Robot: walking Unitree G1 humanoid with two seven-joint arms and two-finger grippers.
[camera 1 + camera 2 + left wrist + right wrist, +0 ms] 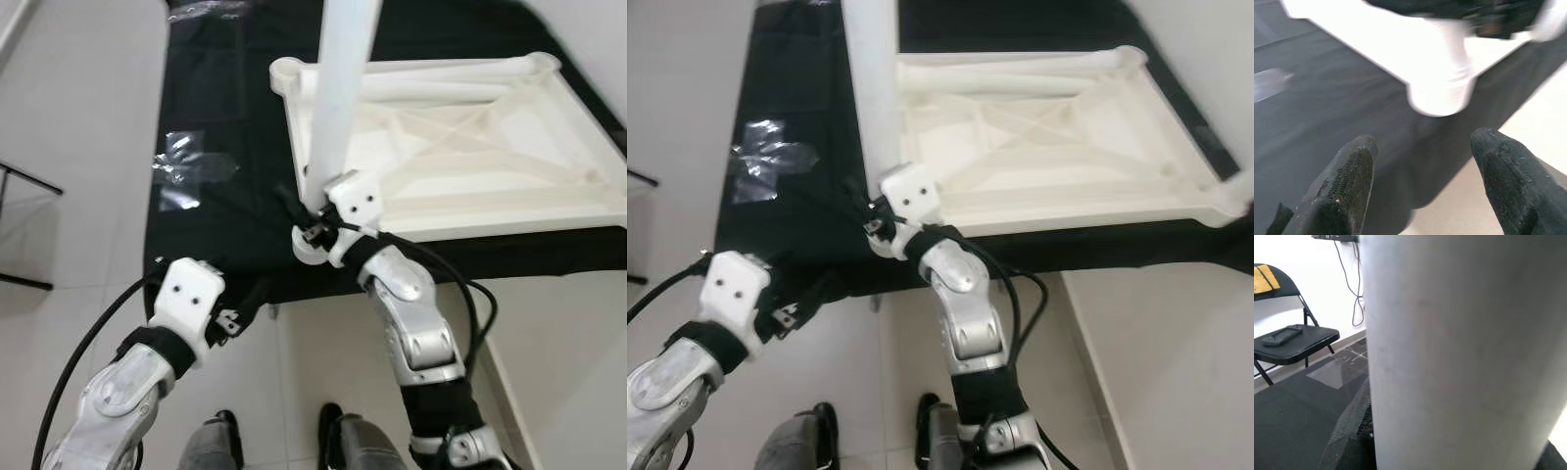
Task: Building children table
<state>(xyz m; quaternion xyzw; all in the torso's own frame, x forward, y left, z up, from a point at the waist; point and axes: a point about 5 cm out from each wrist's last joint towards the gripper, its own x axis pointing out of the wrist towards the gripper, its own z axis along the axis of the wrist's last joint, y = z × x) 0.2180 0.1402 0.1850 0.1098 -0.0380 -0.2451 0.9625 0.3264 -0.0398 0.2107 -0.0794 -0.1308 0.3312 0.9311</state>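
— Fingers of the right gripper (312,233) are wrapped tight round the white leg (343,93). Where does it go?

— Leg stands straight up over the near corner socket (1441,95) of the upside-down tabletop (460,147).

— And the left gripper (1422,188)?

— Open, holding nothing, off to the left of that corner, by the near edge of the black mat.

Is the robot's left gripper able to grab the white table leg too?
Probably yes. The left gripper hangs open near the black mat's edge, and nothing blocks its way to the table leg held by the right gripper.
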